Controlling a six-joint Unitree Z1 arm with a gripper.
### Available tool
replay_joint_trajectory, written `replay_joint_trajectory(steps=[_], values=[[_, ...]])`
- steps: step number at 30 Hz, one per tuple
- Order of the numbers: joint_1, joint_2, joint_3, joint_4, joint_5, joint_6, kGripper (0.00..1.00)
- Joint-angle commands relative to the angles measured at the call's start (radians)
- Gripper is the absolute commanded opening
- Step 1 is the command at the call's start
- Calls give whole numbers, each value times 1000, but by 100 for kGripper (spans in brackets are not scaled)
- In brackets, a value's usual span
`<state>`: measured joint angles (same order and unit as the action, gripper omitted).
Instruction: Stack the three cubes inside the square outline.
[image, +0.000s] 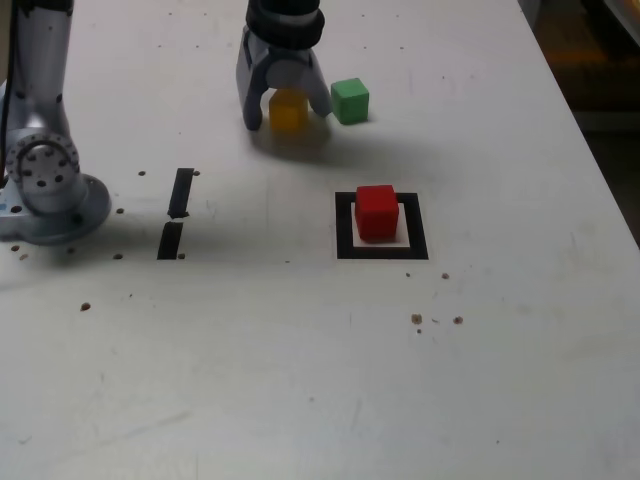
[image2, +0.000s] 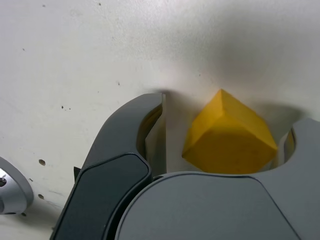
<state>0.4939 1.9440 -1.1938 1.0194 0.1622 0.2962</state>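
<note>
Three cubes noted on a white, speckled table (image: 300, 380): red cube (image: 377, 211) inside the square outline (image: 345, 225), green cube (image: 350, 101) beside the gripper (image: 290, 112), yellow cube (image: 288, 110) between its parted jaws; a gap shows, grip unconfirmed. Two tape strips (image: 176, 215) left in the exterior view.

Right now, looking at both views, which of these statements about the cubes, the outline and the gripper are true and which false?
1. The red cube sits inside the square outline. True.
2. The yellow cube is stacked on the red cube. False: it sits on the table between the open jaws of the gripper.
3. The green cube stands beside the gripper, apart from the outline. True.
4. The gripper holds the green cube. False: its jaws straddle the yellow cube.
</note>
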Motion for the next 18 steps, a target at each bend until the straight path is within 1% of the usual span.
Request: replay_joint_trajectory(steps=[1, 3, 5, 7, 9, 11, 13, 18], values=[[0, -3, -5, 5, -16, 32, 80], [0, -4, -16, 10, -22, 53, 72], [0, -5, -27, 11, -22, 64, 62], [0, -5, -34, 2, -13, 68, 52], [0, -3, -37, -11, -2, 71, 46], [0, 2, -37, -22, 9, 75, 43], [0, 7, -34, -30, 13, 78, 42], [0, 16, -27, -46, -2, 81, 38]])
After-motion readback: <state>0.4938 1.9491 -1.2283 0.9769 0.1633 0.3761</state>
